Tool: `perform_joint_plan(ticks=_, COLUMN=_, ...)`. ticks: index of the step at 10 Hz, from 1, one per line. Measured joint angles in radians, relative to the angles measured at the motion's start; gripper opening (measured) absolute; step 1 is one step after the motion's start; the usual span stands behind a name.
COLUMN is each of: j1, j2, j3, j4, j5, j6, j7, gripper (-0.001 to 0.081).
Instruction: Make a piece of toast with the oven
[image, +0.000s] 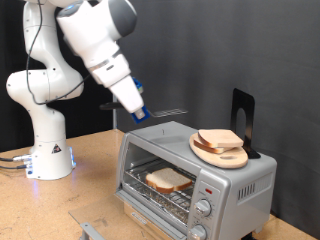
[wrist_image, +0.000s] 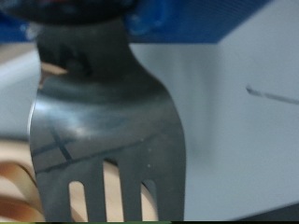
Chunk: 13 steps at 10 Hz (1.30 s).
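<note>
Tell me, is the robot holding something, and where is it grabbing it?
A dark metal slotted spatula, apparently gripped at its handle end; the jaws themselves are too blurred to see.

That boxy silver-grey oven (image: 232, 176) looks like brushed matt metal with a shiny wire rack (image: 160, 195), the round plate (image: 219, 152) is smooth wood, and the dark slotted spatula (wrist_image: 103, 131) is glossy.

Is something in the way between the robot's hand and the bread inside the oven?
Yes. The gripper hangs above the oven, so the oven's metal roof lies between it and the piece of toast on the rack inside. A dark slotted tool also fills the wrist view.
</note>
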Motion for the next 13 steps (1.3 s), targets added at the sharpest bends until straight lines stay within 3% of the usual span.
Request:
perform_joint_plan(ticks=3, j1=0.032, j2=-0.025, j3=0.093, j4=-0.013, j5=0.002, j6=0.026, j7=0.097, gripper=0.0392)
perform_joint_plan(ticks=6, j1=0.034, j2=-0.027, j3=0.176, j4=-0.062, j5=-0.006, j6=0.093, j7=0.170, gripper=0.0392)
perform_joint_plan(ticks=9, j1=0.034, j2=-0.010, j3=0.226, j4=-0.102, j5=-0.001, j6=0.174, j7=0.195, gripper=0.0392)
perform_joint_plan(ticks=10, j1=0.035, j2=0.000, j3=0.237, j4=-0.108, j5=0.003, j6=0.190, j7=0.195, gripper=0.0489)
perform_joint_plan(ticks=11, j1=0.035, j2=0.008, j3=0.249, j4=-0.112, j5=0.006, j6=0.201, j7=0.195, gripper=0.0489)
perform_joint_plan(ticks=12, j1=0.035, j2=0.013, j3=0.260, j4=-0.115, j5=0.011, j6=0.208, j7=0.195, gripper=0.0672)
perform_joint_plan(ticks=13, j1=0.036, j2=0.017, j3=0.269, j4=-0.117, j5=0.017, j6=0.211, j7=0.195, gripper=0.0672)
